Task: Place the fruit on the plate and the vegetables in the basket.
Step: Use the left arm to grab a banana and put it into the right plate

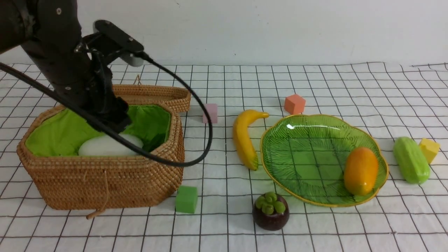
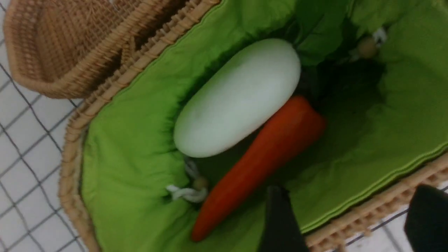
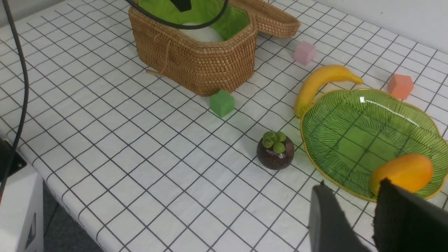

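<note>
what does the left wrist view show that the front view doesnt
Only the left wrist view: the carrot lying in the basket beside the radish, and the lining's white drawstring.
Only the front view: the plate holding the mango, with the banana, mangosteen, gourd and foam cubes, such as the green one, on the cloth around it.
Both: the basket, the radish inside it, and the lid next to it.

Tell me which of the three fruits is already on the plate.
The orange-yellow mango: it alone lies inside the green plate. The banana and the mangosteen both lie outside its rim.
</note>
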Robot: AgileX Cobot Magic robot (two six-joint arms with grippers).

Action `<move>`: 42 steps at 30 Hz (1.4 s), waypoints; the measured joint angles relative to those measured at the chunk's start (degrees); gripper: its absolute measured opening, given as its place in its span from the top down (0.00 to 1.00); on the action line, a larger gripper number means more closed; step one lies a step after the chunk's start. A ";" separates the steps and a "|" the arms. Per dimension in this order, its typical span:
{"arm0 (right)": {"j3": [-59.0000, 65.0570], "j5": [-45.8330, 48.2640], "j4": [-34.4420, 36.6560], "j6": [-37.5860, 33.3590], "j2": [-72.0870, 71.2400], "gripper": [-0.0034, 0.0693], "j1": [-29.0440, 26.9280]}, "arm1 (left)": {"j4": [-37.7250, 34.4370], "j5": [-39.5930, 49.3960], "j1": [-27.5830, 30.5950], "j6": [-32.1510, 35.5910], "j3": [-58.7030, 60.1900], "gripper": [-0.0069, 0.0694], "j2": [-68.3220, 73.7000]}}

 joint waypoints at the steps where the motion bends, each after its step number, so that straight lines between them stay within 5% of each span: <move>1: 0.00 0.11 0.00 0.00 0.00 0.63 0.00 | -0.57 -0.61 -2.21 -4.58 -0.11 0.56 -0.47; 4: 0.00 0.29 0.00 0.00 0.00 0.63 0.00 | -1.84 -0.85 -10.27 -16.64 -2.84 0.87 -0.30; 9: 0.00 0.23 0.00 0.00 0.00 0.63 0.00 | -1.90 1.33 -18.00 -25.97 -11.17 0.92 6.17; 13: 0.00 0.48 0.00 0.00 0.00 0.63 0.00 | -1.32 1.86 -18.90 -29.46 -21.47 0.77 18.12; 19: 0.00 2.69 0.00 0.07 0.00 0.63 0.00 | 4.15 0.42 -17.92 -35.11 -33.79 0.40 33.16; 22: 0.00 2.69 0.06 0.39 0.00 0.63 0.00 | 5.10 -1.89 -16.91 -36.54 -37.44 0.31 37.45; 31: 0.00 2.69 0.18 1.16 0.00 0.63 0.00 | -0.16 -8.58 -14.24 -36.03 -38.95 0.32 42.79; 42: 0.00 2.69 0.18 2.05 0.00 0.63 0.00 | 2.94 -9.97 -14.24 -37.74 -39.14 0.39 47.56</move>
